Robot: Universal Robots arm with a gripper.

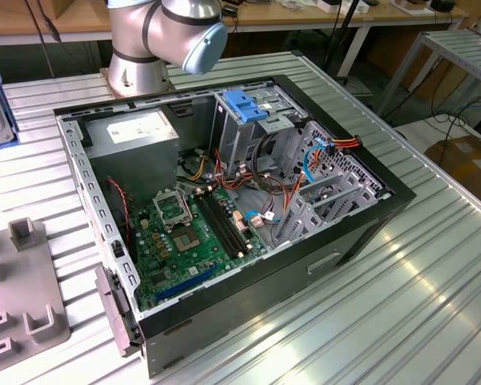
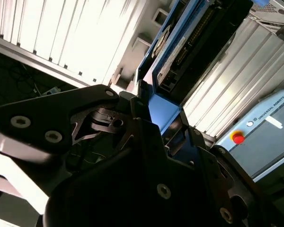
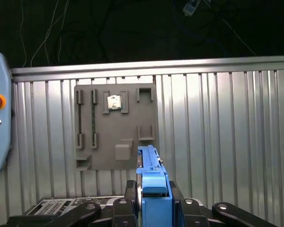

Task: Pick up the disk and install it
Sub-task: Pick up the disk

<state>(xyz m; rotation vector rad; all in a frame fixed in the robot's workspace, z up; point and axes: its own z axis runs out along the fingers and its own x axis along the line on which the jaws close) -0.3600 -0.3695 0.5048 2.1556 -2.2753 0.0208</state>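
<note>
Ribbed table [image 3: 227,142], one disk [image 3: 149,163] in gripper [image 3: 153,195]

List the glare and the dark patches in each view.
Exterior view: glare streaks on the ribbed table, computer case interior evenly lit. Second wrist view: table washed out white, the claw gripping the disk dark against it. First wrist view: even light on the table, black beyond its edge.

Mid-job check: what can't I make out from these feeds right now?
1. Disk, first wrist view: its gripped end is cut off by the frame edge, inside the end effector.
2. Disk, second wrist view: far end cut off by the frame edge.
3. Drive cage bay, exterior view: inside hidden by the blue bracket and cables.
4. Arm, exterior view: cut off by the top edge.
</note>
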